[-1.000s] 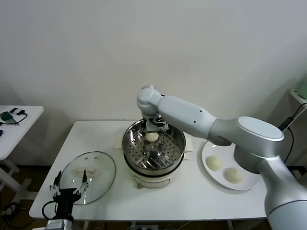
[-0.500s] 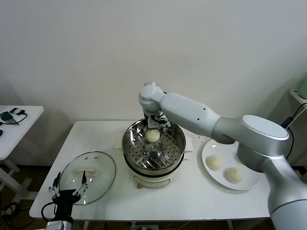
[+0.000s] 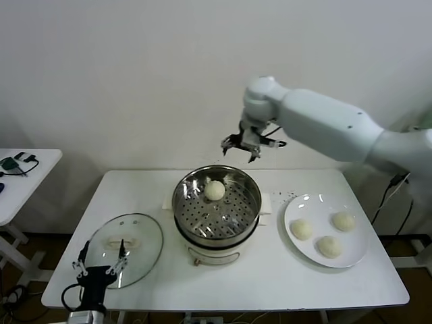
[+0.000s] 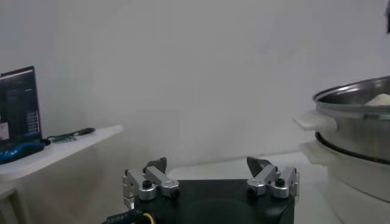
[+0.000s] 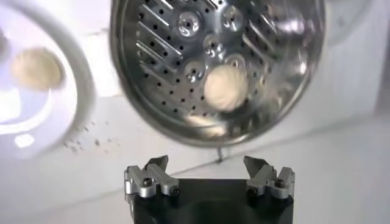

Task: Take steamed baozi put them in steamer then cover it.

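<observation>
White table (image 3: pixel 283 283): one steamed baozi (image 3: pixel 214 190) is seen in the steamer (image 3: pixel 217 208), three on the plate (image 3: pixel 358 258). Right gripper (image 3: pixel 244 145) is held empty, jaws apart, above; left gripper (image 3: pixel 100 264) is parked, spread. Buns are judged soft, best pinched lightly at the sides.

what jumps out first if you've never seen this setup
The shiny steamer at mid-table, with a single baozi on its perforated floor. Above and behind it hangs the right gripper, fingers open and empty. Three more buns wait on the white plate to the right; the glass cover lies to the left.
</observation>
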